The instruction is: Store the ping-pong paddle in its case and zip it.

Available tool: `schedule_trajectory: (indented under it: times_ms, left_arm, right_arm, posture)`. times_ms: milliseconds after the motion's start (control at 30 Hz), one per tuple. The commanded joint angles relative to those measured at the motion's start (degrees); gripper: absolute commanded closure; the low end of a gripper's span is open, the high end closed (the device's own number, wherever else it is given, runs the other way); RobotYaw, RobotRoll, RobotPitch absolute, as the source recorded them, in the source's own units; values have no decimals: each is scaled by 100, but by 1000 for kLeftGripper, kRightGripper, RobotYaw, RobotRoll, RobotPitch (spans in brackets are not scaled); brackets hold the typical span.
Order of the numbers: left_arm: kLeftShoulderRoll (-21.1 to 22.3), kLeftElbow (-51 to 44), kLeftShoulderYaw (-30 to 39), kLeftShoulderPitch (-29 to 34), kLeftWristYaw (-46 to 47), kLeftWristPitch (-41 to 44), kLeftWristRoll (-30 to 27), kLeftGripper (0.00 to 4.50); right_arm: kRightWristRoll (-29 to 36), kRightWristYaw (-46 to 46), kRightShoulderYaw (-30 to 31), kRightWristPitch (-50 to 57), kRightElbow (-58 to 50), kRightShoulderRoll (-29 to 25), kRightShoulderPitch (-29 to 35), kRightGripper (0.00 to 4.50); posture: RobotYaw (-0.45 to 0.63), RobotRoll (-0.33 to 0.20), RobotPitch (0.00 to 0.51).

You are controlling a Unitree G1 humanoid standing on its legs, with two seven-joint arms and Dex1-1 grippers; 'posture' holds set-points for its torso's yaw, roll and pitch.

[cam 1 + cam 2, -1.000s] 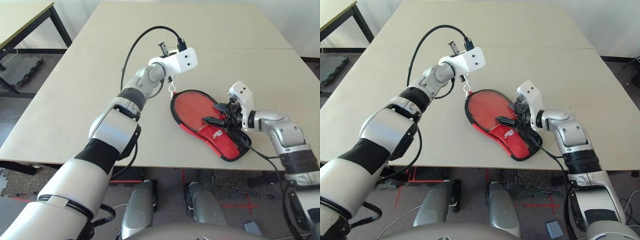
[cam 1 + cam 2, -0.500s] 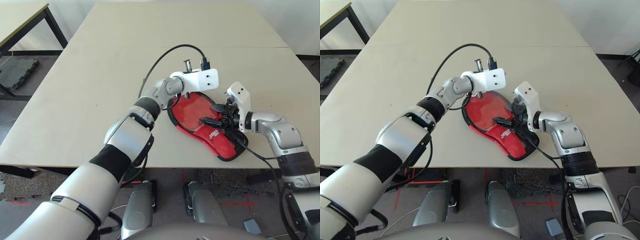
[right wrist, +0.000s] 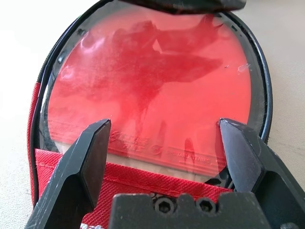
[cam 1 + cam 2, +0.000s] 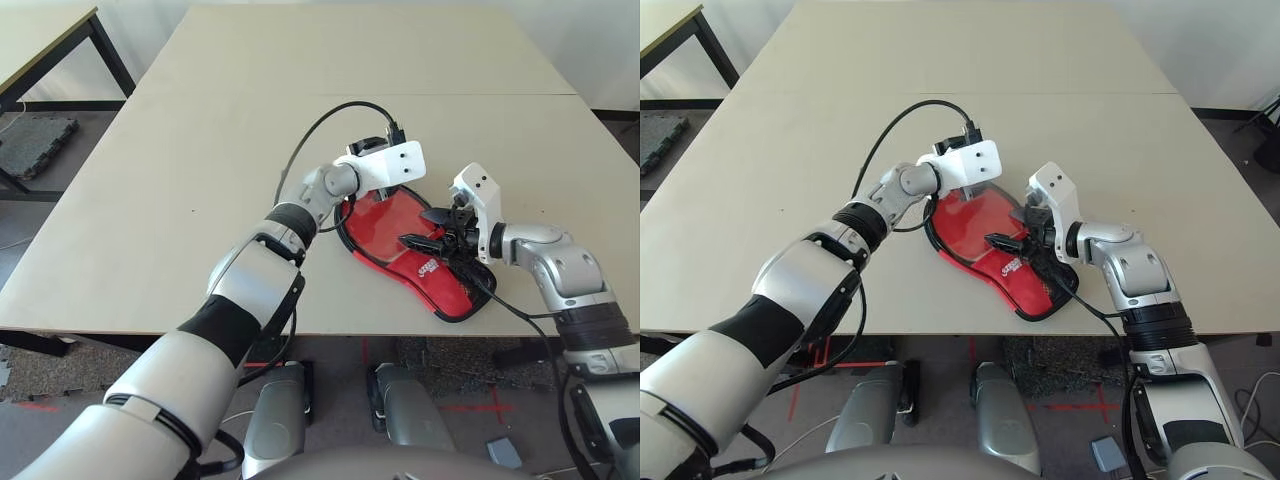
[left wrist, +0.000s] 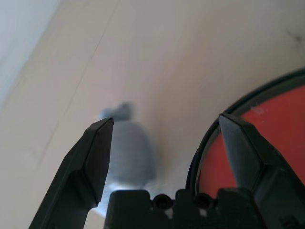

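A pale beige worktop point(image 4: 200, 150) carries the things. The red case point(image 4: 440, 280) lies flat near its front edge, the ping-pong paddle point(image 3: 152, 90) resting inside it. A grey-blue plush charm point(image 5: 128, 148) lies on the worktop just beside the case.

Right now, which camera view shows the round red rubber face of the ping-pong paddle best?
The right wrist view: the red rubber face shows large through the clear window of the closed case. Both eye views show it small, partly behind the left arm; the left wrist view catches an edge.

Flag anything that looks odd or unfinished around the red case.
The red fabric case looks zipped shut: a clear window covers the round end, showing the red rubber face of the ping-pong paddle inside. A grey-blue plush charm lies loose on the table beside the rim. Nothing looks damaged.
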Motion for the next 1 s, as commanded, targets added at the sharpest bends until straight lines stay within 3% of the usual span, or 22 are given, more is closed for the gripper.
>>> schedule_trajectory:
  times_ms: [33, 367, 633, 800, 1000]
  left_arm:
    - [40, -39, 162, 11, -146, 144, -182, 33]
    - [319, -164, 432, 96, -622, 189, -507, 33]
    - [746, -521, 463, 418, -2224, 264, -829, 33]
    - [701, -847, 429, 776, -3150, 771, -1054, 33]
    - [658, -1193, 288, 1088, -3464, 1149, -1079, 33]
  right_arm:
    - [-66, -1, 275, 154, 395, 104, 99, 0]
    - [-81, 16, 276, 98, 469, 132, 81, 0]
    - [-1, 106, 157, 97, 394, -2, 83, 0]
    - [105, 312, 109, 162, 263, -170, 0, 0]
    - [344, 559, -55, 352, 17, -427, -255, 0]
  posture:
    - [19, 0, 134]
    - [25, 0, 130]
    - [41, 0, 132]
    - [51, 0, 139]
    - [45, 0, 140]
